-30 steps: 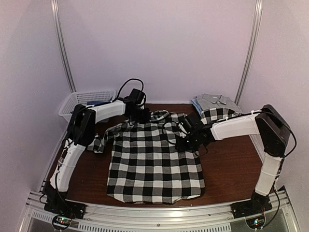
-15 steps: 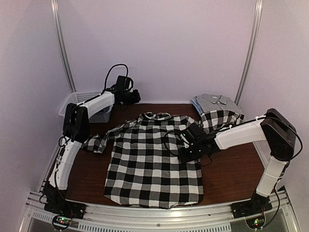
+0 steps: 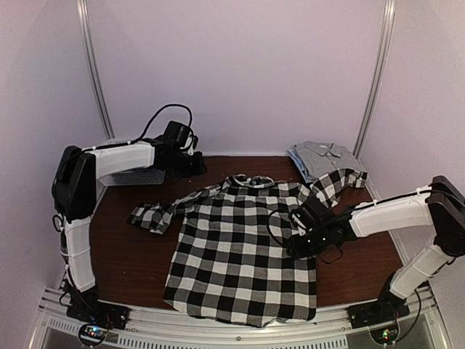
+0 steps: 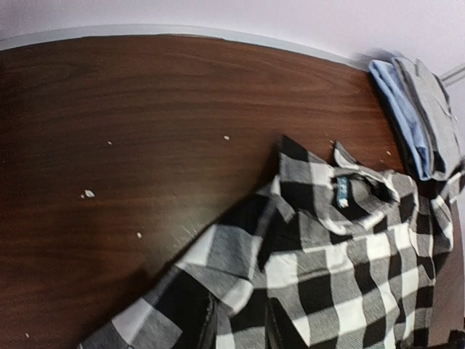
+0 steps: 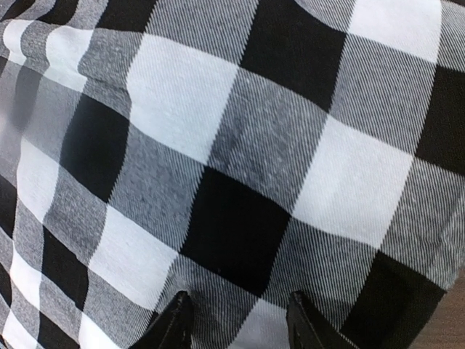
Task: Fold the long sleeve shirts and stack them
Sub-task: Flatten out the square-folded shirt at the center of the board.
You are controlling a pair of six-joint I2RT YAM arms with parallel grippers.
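Right pincer (image 3: 296, 240) low on checked shirt (image 3: 240, 254)

Item: checked shirt (image 4: 327, 269) | lying collar-up below me on brown table (image 4: 131, 109) | folded grey and blue shirts (image 4: 421, 116) sitting far right.

There are 2 arms. The left arm (image 3: 109, 156) has long white shells and fat black joints. A black cable loops up over its far end, by the black left gripper (image 3: 190, 164). The right arm (image 3: 392, 215) looks the same, white tubes with black blocks at the bends, and thin black wires curl by the black right gripper (image 3: 301, 240). Each arm stands on a small black base (image 3: 93, 314) bolted to a silver rail (image 3: 232, 320). Tiny red and green lights glow under both bases. Up close, the right fingers (image 5: 174, 320) are 2 black tips with pale edges.
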